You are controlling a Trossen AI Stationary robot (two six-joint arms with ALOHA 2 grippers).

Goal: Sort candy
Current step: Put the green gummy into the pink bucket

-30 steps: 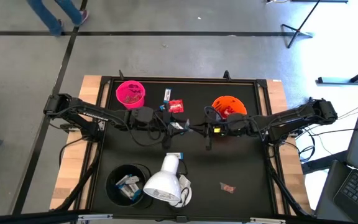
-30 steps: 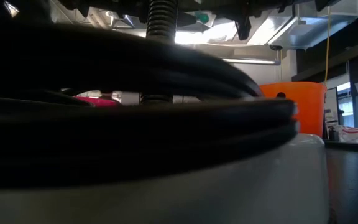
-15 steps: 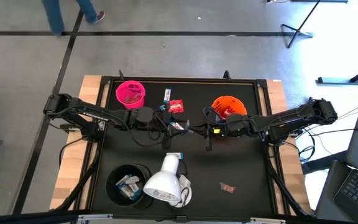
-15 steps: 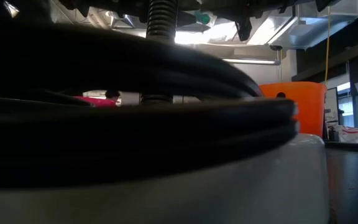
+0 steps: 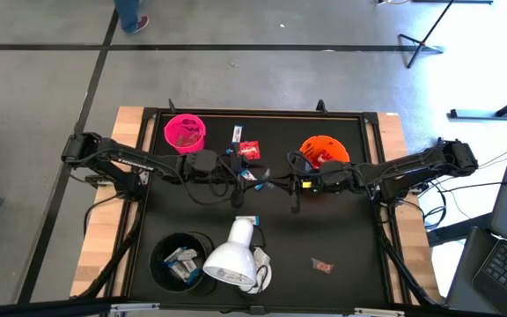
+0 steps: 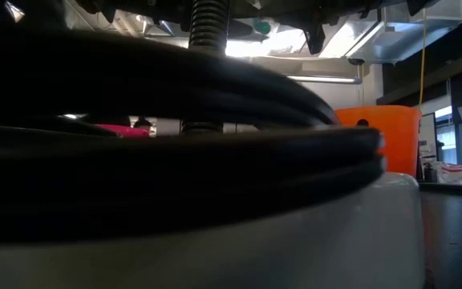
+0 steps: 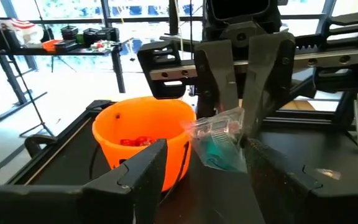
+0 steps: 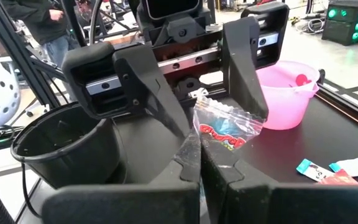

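Clear candy packet [image 8: 224, 127] stays pinched by right gripper [image 8: 197, 163] at mid-table; left gripper [image 7: 205, 163] remains spread around it, the packet has shifted slightly

Probably a robotics lab or workshop: grey concrete floor [image 5: 262, 79] with black tape lines, tripod stands [image 5: 429, 40], cluttered bench [image 7: 55, 46], large windows [image 7: 129, 9].

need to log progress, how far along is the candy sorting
Done: the pink cup, orange cup and black cup each hold candy. In hand: the right gripper is shut on a clear packet mid-table, the left gripper open around it. Left: a red packet and a white-and-blue bar beside the pink cup, another red packet right of the lamp head.
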